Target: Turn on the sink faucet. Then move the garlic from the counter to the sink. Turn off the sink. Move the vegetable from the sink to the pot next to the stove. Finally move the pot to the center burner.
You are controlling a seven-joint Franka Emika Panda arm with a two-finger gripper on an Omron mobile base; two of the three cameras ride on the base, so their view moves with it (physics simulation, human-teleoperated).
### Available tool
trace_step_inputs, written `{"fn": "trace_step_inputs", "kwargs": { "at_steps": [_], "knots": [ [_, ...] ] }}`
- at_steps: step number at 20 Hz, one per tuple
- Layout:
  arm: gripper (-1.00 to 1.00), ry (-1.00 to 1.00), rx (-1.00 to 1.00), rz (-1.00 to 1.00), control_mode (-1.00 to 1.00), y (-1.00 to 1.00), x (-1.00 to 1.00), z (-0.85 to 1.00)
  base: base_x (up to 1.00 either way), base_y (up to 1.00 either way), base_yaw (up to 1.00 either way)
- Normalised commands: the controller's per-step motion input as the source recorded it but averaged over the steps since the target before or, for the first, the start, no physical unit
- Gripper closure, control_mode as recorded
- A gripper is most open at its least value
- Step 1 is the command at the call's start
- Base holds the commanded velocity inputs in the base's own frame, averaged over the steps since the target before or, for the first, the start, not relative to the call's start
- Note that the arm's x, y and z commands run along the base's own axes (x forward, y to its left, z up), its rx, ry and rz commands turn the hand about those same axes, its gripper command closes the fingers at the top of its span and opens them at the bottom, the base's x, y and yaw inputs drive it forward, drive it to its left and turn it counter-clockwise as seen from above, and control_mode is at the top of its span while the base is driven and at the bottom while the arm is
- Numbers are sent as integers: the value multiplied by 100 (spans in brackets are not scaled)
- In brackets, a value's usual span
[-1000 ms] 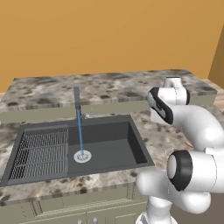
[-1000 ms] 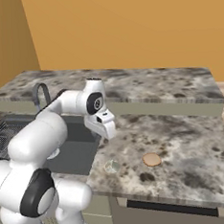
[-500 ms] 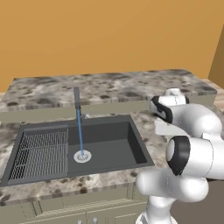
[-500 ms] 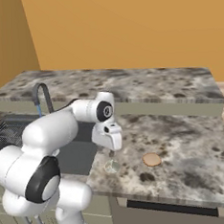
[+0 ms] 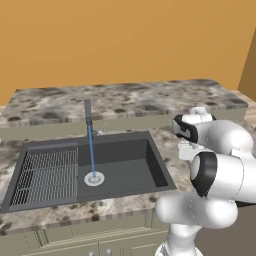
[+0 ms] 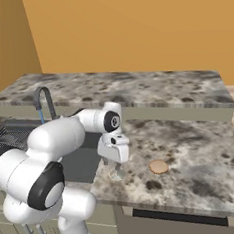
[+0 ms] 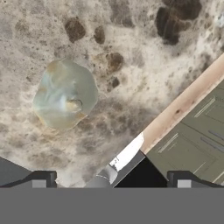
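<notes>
Hand (image 6: 115,170) hangs wide open over garlic (image 7: 65,93) on speckled counter (image 6: 192,152), beneath orange wall (image 6: 131,27).

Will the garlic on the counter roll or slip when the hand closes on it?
The garlic looks lumpy and rounded, so it may rock or roll if nudged from one side. It is small beside the open hand, so probably light and easily knocked across the smooth counter. Its uneven surface should give some hold.

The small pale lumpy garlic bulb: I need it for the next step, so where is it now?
In the right base view the small pale lumpy garlic bulb lies on the speckled granite counter, right of the dark sink, directly under the open gripper; the hand view shows it upper left.
</notes>
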Motion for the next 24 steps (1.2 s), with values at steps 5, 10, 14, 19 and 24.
{"fn": "trace_step_inputs", "kwargs": {
  "at_steps": [5,10,14,19,24],
  "knots": [
    [-100,0,0,0,-100,-2,-2,-10,0,0,0],
    [-100,0,0,0,-100,-5,-1,-10,0,0,0],
    [-100,0,0,0,-100,-12,0,-12,0,0,0],
    [-100,0,0,1,-100,-6,0,-12,0,0,0],
    [-100,0,0,6,-100,0,0,-12,0,0,0]
  ]
}}
